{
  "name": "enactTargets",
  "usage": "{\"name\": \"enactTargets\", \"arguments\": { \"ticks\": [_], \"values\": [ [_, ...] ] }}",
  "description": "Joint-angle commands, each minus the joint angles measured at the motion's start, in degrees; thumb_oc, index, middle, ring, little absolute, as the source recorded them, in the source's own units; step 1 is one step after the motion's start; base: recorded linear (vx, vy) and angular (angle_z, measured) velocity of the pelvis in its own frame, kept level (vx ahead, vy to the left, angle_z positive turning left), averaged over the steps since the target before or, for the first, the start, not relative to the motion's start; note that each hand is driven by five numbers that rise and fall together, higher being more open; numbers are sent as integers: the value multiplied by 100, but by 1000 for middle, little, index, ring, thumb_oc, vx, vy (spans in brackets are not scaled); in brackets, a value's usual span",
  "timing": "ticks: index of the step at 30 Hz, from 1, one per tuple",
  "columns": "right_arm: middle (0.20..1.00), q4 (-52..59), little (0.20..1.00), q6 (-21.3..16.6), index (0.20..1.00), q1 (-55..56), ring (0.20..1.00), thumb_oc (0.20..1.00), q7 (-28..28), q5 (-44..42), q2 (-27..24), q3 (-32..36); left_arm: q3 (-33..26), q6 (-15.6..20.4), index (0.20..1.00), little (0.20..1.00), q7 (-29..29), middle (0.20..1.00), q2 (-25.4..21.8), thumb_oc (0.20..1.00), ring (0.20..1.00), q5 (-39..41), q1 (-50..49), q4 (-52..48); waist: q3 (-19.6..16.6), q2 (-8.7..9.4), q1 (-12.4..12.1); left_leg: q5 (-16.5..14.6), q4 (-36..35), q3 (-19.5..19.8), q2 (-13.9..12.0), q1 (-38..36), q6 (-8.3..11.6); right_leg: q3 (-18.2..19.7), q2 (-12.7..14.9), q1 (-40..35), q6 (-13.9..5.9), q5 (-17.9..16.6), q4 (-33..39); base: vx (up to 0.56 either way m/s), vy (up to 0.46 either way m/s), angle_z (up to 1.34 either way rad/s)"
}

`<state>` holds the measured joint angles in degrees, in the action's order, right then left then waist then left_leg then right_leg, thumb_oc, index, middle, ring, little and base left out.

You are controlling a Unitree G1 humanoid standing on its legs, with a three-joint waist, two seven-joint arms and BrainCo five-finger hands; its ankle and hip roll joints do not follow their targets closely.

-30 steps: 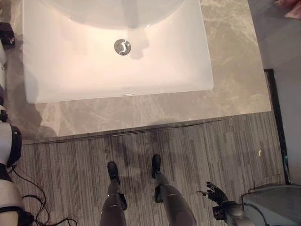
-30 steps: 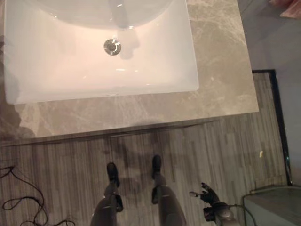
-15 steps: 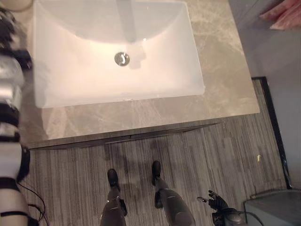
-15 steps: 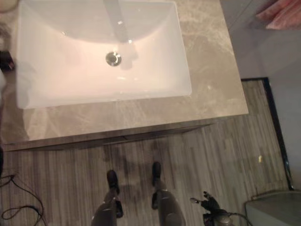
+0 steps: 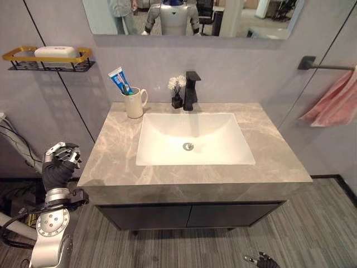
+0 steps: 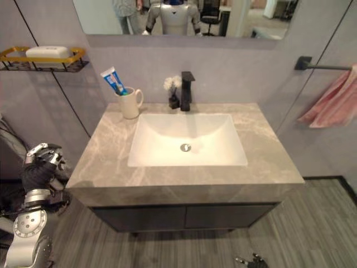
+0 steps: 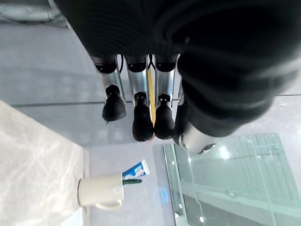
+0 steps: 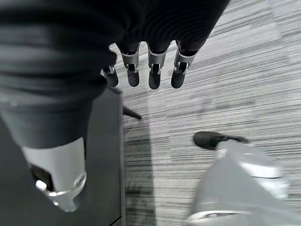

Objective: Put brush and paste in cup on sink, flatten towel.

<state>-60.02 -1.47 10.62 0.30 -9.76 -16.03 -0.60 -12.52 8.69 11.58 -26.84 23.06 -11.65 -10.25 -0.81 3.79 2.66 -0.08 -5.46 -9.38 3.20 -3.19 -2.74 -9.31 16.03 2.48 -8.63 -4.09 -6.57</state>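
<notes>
A cream cup (image 5: 134, 103) stands at the back left of the grey stone counter (image 5: 109, 153), beside the white sink (image 5: 162, 148). A blue and white toothpaste tube (image 5: 119, 80) leans out of the cup, and a dark-handled brush (image 7: 131, 181) stands in it. A pink towel (image 5: 334, 103) hangs bunched from a black bar (image 5: 326, 66) on the right wall. My left hand (image 5: 60, 162) is raised beside the counter's left front corner, fingers relaxed and empty. My right hand (image 5: 260, 260) hangs low over the floor, open and empty.
A black faucet (image 5: 192, 89) and a small reed diffuser (image 5: 177, 94) stand behind the basin. A gold wire shelf with a soap bar (image 5: 49, 58) is fixed to the left wall. Dark cabinet doors (image 5: 189, 215) sit under the counter.
The camera has tilted up from the floor and basin to the whole vanity and wall. My left hand has come up into view at the lower left. The right hand stays low.
</notes>
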Motion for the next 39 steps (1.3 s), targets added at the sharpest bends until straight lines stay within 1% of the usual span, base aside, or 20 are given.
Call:
{"name": "enactTargets", "arguments": {
  "ticks": [1,3,4,5,8,13,20,22,23,24,25,26,28,30,31,33,34,35,36,39],
  "values": [
    [1000,-21,1000,-154,1000,-427,1000,1000,-32,155,-13,-170,-259,545,200,200,-130,200,-186,200,200,-205,680,-276,647,-18,8,-366,96,-258,-150,-236,1,1,91,-165,-333,-990,-4,-75,170,-35],
    [1000,-15,1000,-231,1000,-327,1000,1000,-28,30,84,-302,-16,611,200,200,-154,200,-88,200,200,-123,944,-252,694,-111,266,-354,141,-190,-172,-274,-61,631,-737,190,-62,-136,-319,-39,152,-40],
    [1000,-14,1000,-232,1000,-325,1000,1000,-29,29,82,-302,-14,613,200,200,-153,200,-87,200,200,-123,945,-249,694,-114,259,-362,140,-196,-176,-281,-57,638,-741,201,-56,-113,-349,6,55,11],
    [1000,-28,1000,-264,1000,-240,1000,1000,-20,-23,121,-388,53,608,200,200,-160,200,-28,200,200,-77,946,-308,682,-115,282,-360,130,-220,-172,-332,-67,517,-1013,236,86,118,-355,-3,-9,32],
    [1000,-113,1000,-291,1000,-282,1000,1000,-69,-31,146,-453,99,629,200,200,-71,200,65,200,200,-57,1084,-417,725,-71,190,-344,226,-337,-185,-295,-10,-134,-1173,296,207,214,-347,-48,-35,7],
    [1000,-151,1000,-285,1000,-317,1000,1000,-85,-2,98,-507,243,658,200,200,-100,200,180,200,200,47,1182,-287,728,-46,213,-351,348,-393,-225,-274,32,-95,-1286,227,237,290,-288,-4,-85,-16],
    [1000,-301,1000,-288,1000,-293,1000,1000,-204,-32,-151,-339,350,585,200,200,-145,200,314,200,200,157,1087,-44,646,-69,254,-382,474,-393,-377,-337,156,-1,-1477,-128,446,471,82,65,-138,-6],
    [1000,-355,1000,-298,1000,-301,1000,1000,-235,-73,-226,-271,401,594,200,200,-112,200,363,200,200,192,1176,26,677,-47,278,-496,893,-360,-401,-206,196,-5,-1480,-174,507,502,115,14,-135,6],
    [1000,-392,1000,-296,1000,-334,1000,1000,-271,-72,-320,-235,464,613,200,200,-122,200,423,200,200,274,1249,25,781,3,267,-557,1523,-333,-430,62,272,-9,-1416,-247,575,522,141,-18,-76,14],
    [1000,-393,1000,-296,1000,-337,1000,1000,-270,-72,-320,-232,465,614,200,200,-123,200,424,200,200,275,1254,27,782,-3,274,-586,1588,-322,-444,100,276,-19,-1422,-242,579,522,141,-21,-112,23],
    [1000,-407,1000,-298,1000,-341,1000,1000,-281,-60,-361,-220,505,630,200,200,-121,200,440,200,200,300,1302,42,835,13,266,-536,1916,-275,-487,262,339,-34,-1408,-264,620,530,140,-21,-85,21],
    [1000,-494,1000,-288,1000,-360,1000,1000,-376,-103,-439,-114,610,660,200,200,-82,200,466,200,200,328,1437,102,968,24,240,-148,2230,-118,-642,731,507,-53,-1367,-350,683,562,180,-2,-65,24],
    [1000,-482,1000,-290,1000,-340,1000,1000,-436,-133,-457,-40,600,647,200,200,-41,200,426,200,200,326,1437,189,970,43,242,4,1859,-151,-850,1013,483,-63,-1282,-421,662,593,223,52,19,27],
    [1000,-491,1000,-301,1000,-342,1000,1000,-492,-102,-463,-53,599,671,200,200,43,200,385,200,200,308,1456,182,992,23,185,399,1539,85,-1020,1209,566,-2,-1281,-446,650,655,191,84,47,16],
    [1000,-493,1000,-303,1000,-343,1000,1000,-492,-102,-463,-52,600,671,200,200,45,200,385,200,200,307,1458,183,991,27,191,423,1505,91,-1015,1197,573,-9,-1279,-444,654,660,185,93,61,-4],
    [1000,-548,1000,-317,1000,-341,1000,1000,-551,-92,-445,-109,573,715,200,200,148,200,430,200,200,361,1416,235,1055,-81,116,942,875,538,-1247,1324,765,238,-1287,-549,614,759,147,182,151,-17],
    [1000,-598,1000,-323,1000,-369,1000,1000,-567,-93,-448,-118,566,728,200,200,183,200,429,200,200,362,1407,267,1053,-132,98,1054,732,624,-1292,1262,816,311,-1303,-601,592,789,154,207,187,-58],
    [1000,-609,1000,-331,1000,-376,1000,1000,-578,-110,-459,-100,563,731,200,200,202,200,439,200,200,362,1388,306,1056,-167,84,1085,728,642,-1300,1208,848,373,-1300,-661,571,813,158,207,204,-70],
    [1000,-641,1000,-328,1000,-394,1000,1000,-580,-110,-449,-72,559,719,200,200,167,200,419,200,200,347,1358,307,968,-239,102,866,697,664,-1246,1004,804,473,-1274,-702,516,869,131,154,156,-79],
    [1000,-664,1000,-328,1000,-411,1000,1000,-591,-148,-429,9,598,723,200,200,138,200,355,200,200,246,1366,392,875,-263,104,664,833,656,-1102,911,729,598,-1132,-790,435,833,156,186,212,-58]
  ]
}}
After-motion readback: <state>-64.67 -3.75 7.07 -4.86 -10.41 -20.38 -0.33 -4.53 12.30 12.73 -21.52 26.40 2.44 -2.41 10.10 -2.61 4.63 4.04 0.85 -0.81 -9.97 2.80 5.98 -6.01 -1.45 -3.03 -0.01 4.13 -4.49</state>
